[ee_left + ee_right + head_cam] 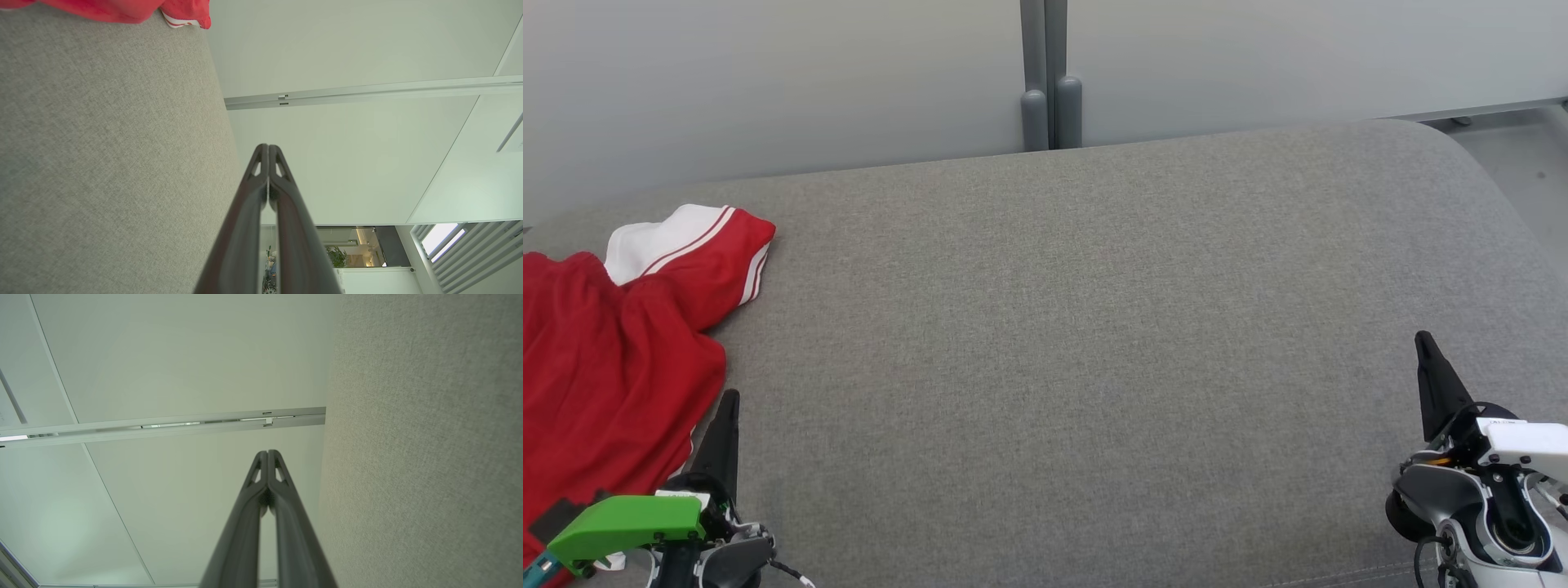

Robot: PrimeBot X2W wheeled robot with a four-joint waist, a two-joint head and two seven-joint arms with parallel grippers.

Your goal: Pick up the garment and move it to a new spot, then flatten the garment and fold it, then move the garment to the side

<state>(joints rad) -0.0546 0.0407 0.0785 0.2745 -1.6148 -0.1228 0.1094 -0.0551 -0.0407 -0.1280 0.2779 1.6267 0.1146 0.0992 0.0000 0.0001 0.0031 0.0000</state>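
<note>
Red shirt (605, 376) just beside left gripper (730, 400), not touching; well apart from right gripper (1424, 339). Shirt rumpled on grey cushion (1094, 327), with white striped trim. Both grippers pressed together, empty.

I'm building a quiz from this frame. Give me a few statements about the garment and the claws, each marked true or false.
1. The garment is red with white trim. True.
2. It lies in the middle of the cushion. False: it lies at the robot's left end.
3. The left claw is shut. True.
4. The right claw holds the garment. False: it is shut on nothing, far across the cushion from the garment.
</note>
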